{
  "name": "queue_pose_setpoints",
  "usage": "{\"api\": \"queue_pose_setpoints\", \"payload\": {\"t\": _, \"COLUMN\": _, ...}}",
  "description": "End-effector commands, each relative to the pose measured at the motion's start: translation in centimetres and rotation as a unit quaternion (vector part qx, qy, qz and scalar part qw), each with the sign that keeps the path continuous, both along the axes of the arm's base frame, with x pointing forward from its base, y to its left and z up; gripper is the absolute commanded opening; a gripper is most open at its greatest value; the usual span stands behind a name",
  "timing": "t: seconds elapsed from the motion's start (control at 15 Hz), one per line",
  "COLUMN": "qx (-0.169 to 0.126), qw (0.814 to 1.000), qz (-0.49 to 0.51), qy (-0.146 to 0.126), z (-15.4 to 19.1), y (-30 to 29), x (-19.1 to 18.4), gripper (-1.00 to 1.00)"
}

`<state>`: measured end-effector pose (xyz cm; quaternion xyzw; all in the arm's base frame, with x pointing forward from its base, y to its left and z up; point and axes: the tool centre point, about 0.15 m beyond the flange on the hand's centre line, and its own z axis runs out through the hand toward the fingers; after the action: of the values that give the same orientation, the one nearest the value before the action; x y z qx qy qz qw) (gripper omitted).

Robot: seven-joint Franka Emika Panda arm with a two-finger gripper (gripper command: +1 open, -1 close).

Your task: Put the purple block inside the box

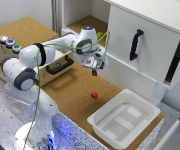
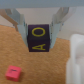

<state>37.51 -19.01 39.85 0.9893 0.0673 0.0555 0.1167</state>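
Clamping the purple block point(image 2: 39, 39) on two opposite faces, the gripper point(image 1: 95, 69) carries it above the cork surface point(image 1: 75, 95). Block appears rigid and light; flat sides suit this hold. Box point(image 1: 124, 118) lies well apart at the exterior view's right, path unobstructed beyond a red cube point(image 1: 94, 95).

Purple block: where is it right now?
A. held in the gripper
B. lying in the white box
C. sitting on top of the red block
A: in the wrist view the purple block sits between the gripper fingers, apart from the red block.
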Motion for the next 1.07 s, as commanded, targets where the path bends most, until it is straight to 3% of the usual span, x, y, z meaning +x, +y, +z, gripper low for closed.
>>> {"api": "queue_pose_setpoints", "payload": {"t": 0.0, "qx": 0.007, "qw": 1.0, "qz": -0.024, "qy": 0.006, "z": -4.7, "y": -11.9, "x": 1.7, "gripper": -1.0}}
{"api": "queue_pose_setpoints", "payload": {"t": 0.4, "qx": 0.013, "qw": 0.999, "qz": -0.038, "qy": 0.017, "z": -9.0, "y": -21.4, "x": 0.8, "gripper": -1.0}}
{"api": "queue_pose_setpoints", "payload": {"t": 0.87, "qx": 0.09, "qw": 0.995, "qz": -0.038, "qy": 0.017, "z": -14.0, "y": -25.6, "x": -0.1, "gripper": -1.0}}
{"api": "queue_pose_setpoints", "payload": {"t": 1.0, "qx": 0.128, "qw": 0.991, "qz": -0.035, "qy": 0.009, "z": -15.1, "y": -25.6, "x": 0.0, "gripper": -1.0}}
